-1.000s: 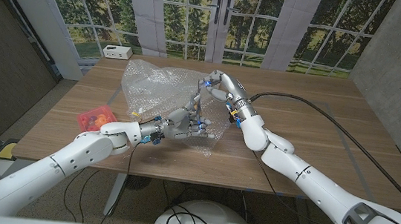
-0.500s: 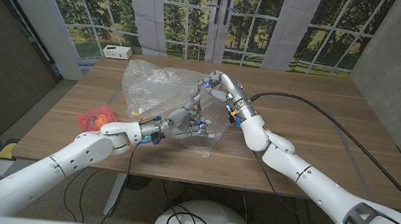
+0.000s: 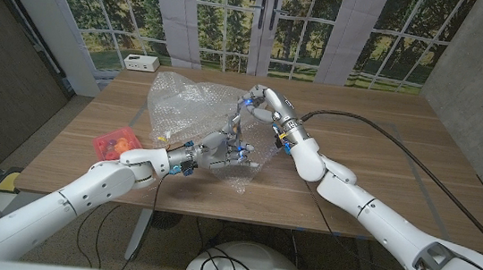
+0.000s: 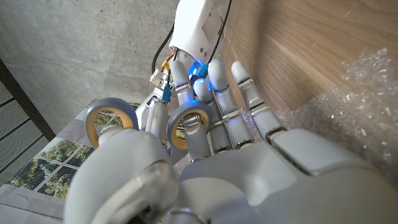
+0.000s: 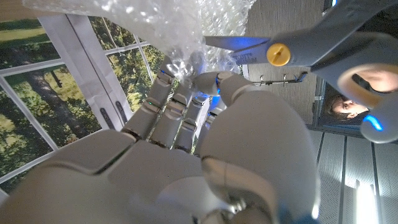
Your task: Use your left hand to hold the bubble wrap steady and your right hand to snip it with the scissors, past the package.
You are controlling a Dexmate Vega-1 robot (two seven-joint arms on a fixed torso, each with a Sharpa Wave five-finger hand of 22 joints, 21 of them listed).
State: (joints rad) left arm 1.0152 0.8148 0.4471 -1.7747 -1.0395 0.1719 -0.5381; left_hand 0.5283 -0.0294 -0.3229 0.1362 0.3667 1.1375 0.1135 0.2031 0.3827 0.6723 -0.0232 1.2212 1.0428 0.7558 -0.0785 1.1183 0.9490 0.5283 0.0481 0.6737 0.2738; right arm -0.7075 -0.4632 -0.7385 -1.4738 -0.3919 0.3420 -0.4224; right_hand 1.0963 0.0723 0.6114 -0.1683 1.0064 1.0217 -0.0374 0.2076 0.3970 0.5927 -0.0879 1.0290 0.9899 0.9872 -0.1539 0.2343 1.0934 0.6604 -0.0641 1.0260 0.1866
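Scissors (image 3: 241, 121) still at the same height in left hand, bubble wrap (image 3: 186, 102) between right hand fingers.

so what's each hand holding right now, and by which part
The left hand holds the scissors by the handle loops, blades at the bubble wrap. The right hand holds the wrap's edge.

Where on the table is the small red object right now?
In the head view the small red object lies near the table's left edge, on the robot's left, just beside the left forearm and left of the bubble wrap.
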